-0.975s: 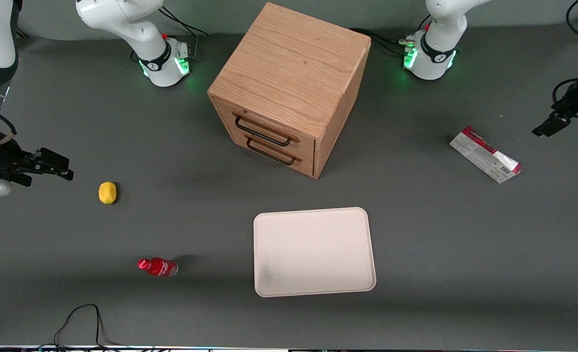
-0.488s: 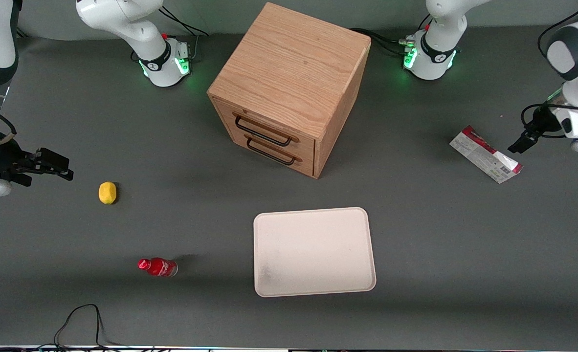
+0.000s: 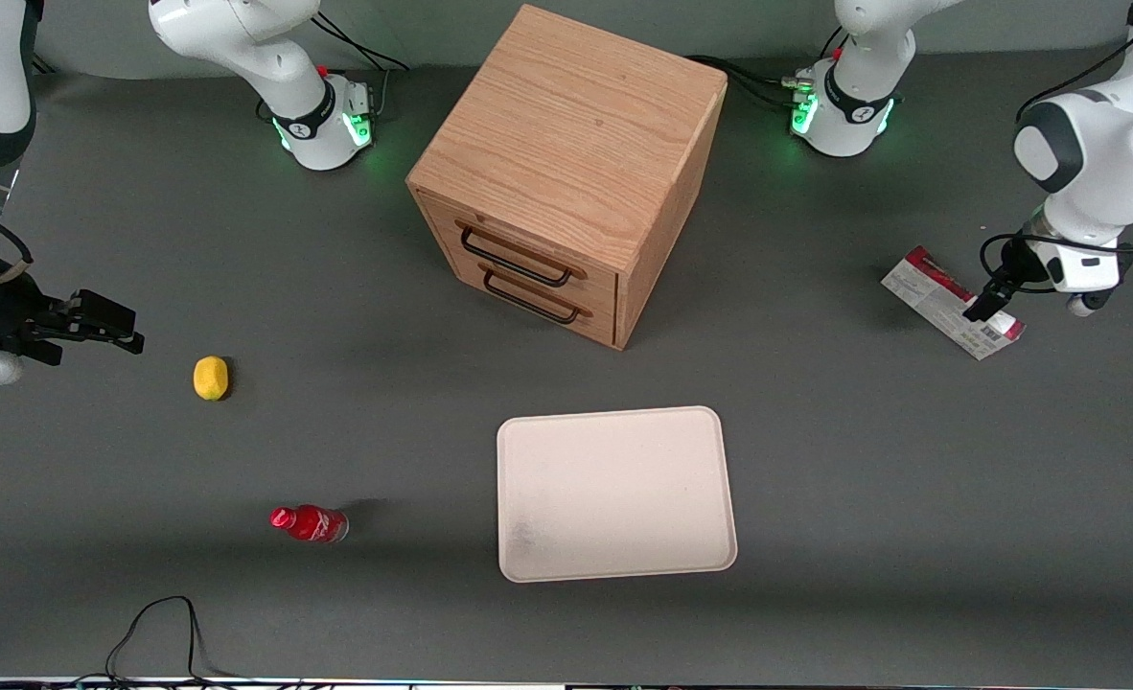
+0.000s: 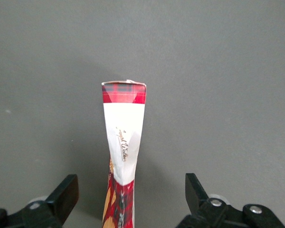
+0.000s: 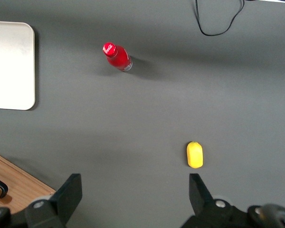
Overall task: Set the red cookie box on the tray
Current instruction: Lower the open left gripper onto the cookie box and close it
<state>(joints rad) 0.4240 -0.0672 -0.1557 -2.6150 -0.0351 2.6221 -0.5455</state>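
The wooden drawer cabinet (image 3: 571,172) stands mid-table, well apart from the fingers, its two drawer fronts facing the tray (image 3: 614,494). The tray lies flat nearer the front camera than the cabinet, with bare grey table (image 3: 864,460) between it and the gripper (image 3: 990,299). The gripper hangs over the red cookie box (image 3: 950,302) at the working arm's end of the table. In the wrist view its fingers (image 4: 61,194) are spread wide, one on each side of the box (image 4: 122,156), with open gaps between both pads and the carton's long edges; they grip nothing, and contact with the box cannot be seen. The box stands on its long narrow side on the table, well apart from the tray. Toward the parked arm's end sit a small red bottle (image 3: 310,523) and a yellow lemon (image 3: 210,377).
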